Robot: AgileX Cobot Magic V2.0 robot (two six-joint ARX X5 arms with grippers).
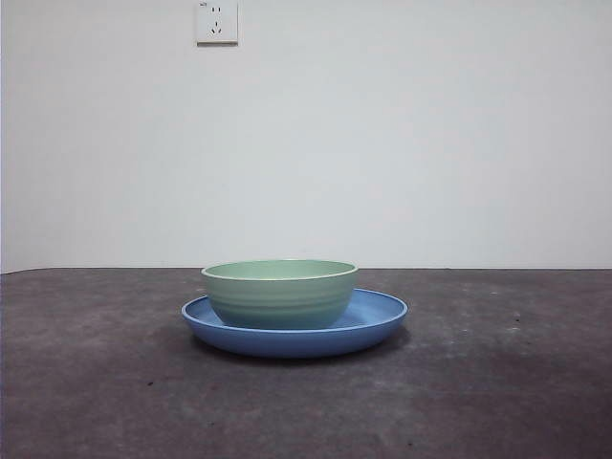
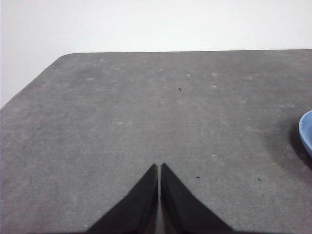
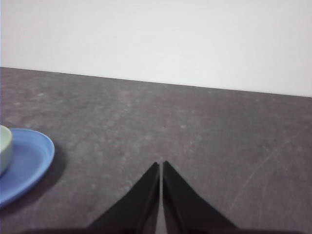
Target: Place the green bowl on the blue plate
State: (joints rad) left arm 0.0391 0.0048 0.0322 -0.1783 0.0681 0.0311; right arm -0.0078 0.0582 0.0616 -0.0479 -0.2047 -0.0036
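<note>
Sitting centre frame: green bowl (image 1: 279,292) upright on blue plate (image 1: 382,314); left gripper (image 2: 159,168) and right gripper (image 3: 160,166) closed, empty.

The bowl (image 1: 280,292) sits upright on the plate (image 1: 382,316), off-centre toward nine o'clock; the plate lies on the table (image 1: 96,382) near its middle; a wall socket (image 1: 217,21) is at twelve o'clock, behind both.
</note>
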